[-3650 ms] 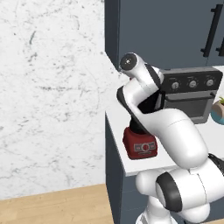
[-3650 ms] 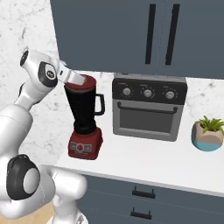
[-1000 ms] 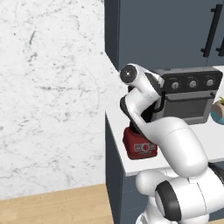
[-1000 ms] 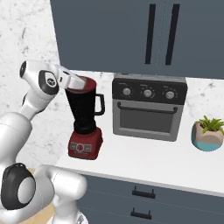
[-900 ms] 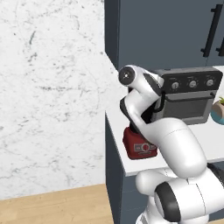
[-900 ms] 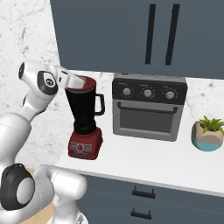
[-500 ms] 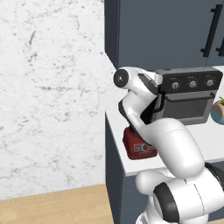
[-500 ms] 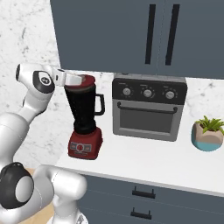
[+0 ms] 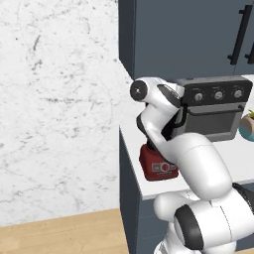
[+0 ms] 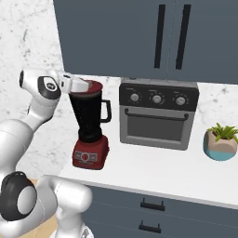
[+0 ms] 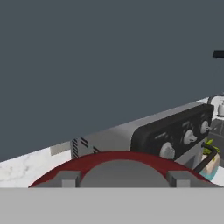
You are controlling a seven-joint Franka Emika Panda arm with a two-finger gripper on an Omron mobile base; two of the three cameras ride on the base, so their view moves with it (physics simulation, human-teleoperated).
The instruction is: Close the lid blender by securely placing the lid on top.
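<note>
The gripper [image 10: 82, 86], its grip state impossible to tell, hovers beside the lid [image 10: 92, 87] on the blender [image 10: 90, 125], which likely needs pressing down.

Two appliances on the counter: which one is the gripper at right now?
The blender, the dark jar on a red base. The gripper is at its red lid; the knobbed toaster oven stands apart beside it.

Both base views look forward and down from behind the arm, sharing blender [image 10: 90, 128] and toaster oven [image 9: 212, 114]. Hand view sits close over the lid [image 11: 122, 168], facing the oven.
</note>
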